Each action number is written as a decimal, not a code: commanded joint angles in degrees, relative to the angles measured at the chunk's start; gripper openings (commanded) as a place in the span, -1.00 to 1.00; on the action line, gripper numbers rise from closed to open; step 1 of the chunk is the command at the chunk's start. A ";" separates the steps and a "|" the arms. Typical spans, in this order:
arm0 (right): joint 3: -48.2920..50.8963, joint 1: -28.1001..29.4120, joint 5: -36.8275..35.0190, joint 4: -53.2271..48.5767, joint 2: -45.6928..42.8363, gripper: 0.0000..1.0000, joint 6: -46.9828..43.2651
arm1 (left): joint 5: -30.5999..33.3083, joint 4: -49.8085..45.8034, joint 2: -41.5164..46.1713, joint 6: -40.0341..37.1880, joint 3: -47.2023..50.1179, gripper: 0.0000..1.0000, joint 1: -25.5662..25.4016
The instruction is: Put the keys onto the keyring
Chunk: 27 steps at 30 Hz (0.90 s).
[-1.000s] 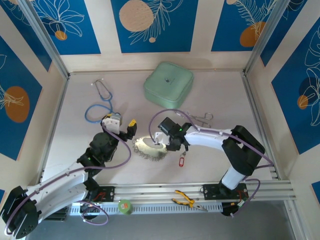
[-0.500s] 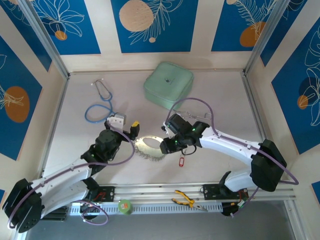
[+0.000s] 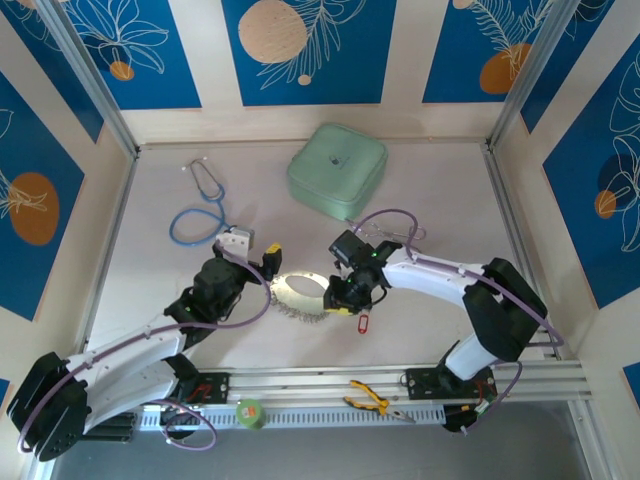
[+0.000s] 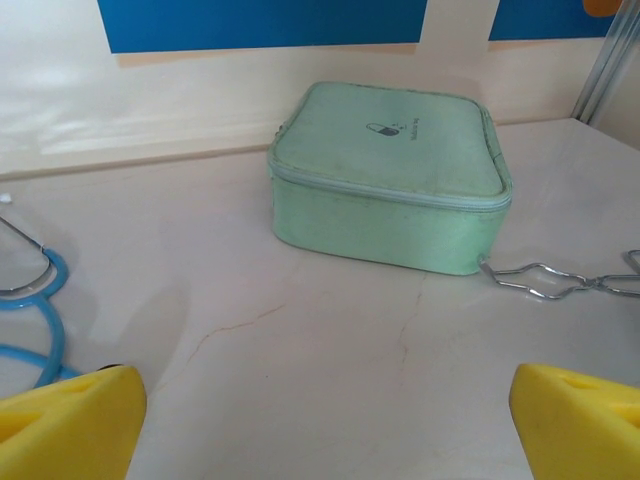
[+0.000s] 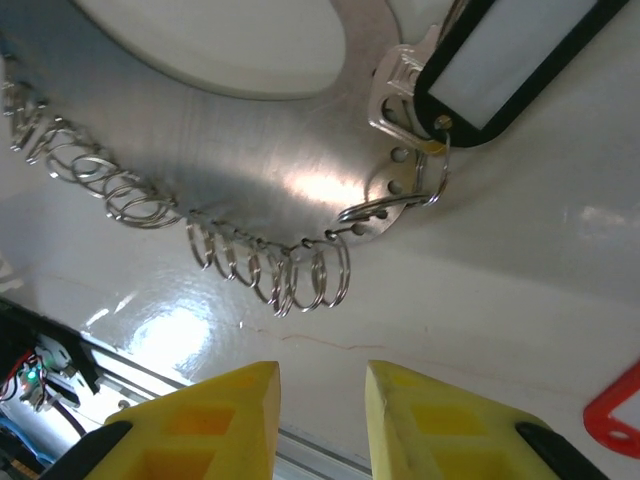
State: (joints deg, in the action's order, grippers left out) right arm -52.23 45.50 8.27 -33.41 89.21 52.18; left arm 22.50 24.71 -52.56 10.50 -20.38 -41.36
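Note:
The keyring [image 3: 298,293] is a flat silvery loop strung with several small split rings, lying mid-table. My right gripper [image 3: 335,303] hovers at its near right edge; in the right wrist view its yellow fingers [image 5: 240,410] stand a narrow gap apart with nothing between them, just short of the keyring's [image 5: 260,190] split rings. A silver key with a black-framed tag [image 5: 490,60] is linked to the loop by a small ring. The red-tagged key [image 3: 364,322] lies loose beside it, its red tag [image 5: 615,410] at the frame edge. My left gripper [image 3: 270,258] is wide open and empty, left of the keyring.
A mint green zip case [image 3: 337,168] sits at the back, with steel forceps [image 3: 400,235] to its near right. The blue stethoscope [image 3: 200,205] lies back left. Yellow pliers [image 3: 375,400] and a green tape roll [image 3: 249,412] rest on the front rail.
My right gripper has come off the top of the keyring to its near right edge, and its jaws have narrowed. The left gripper has edged closer to the keyring.

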 commanded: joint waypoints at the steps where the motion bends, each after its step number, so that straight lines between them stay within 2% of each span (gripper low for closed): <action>1: -0.11 -0.31 2.10 0.60 2.11 -0.44 0.82 | -0.96 2.01 1.16 0.64 -1.04 0.86 0.43; 14: -1.60 -0.67 3.48 2.11 6.43 -0.48 -0.07 | -1.19 2.41 1.46 -0.04 -0.90 0.86 0.40; 27: -2.27 -0.92 4.05 2.87 7.47 -0.68 -0.15 | -0.72 2.09 2.41 -0.80 -0.64 0.86 0.42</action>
State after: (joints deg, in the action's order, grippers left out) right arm -53.10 44.86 10.81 -30.46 95.92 51.96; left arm 22.09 24.82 -51.03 10.41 -20.38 -41.36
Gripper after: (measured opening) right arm 0.163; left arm 0.931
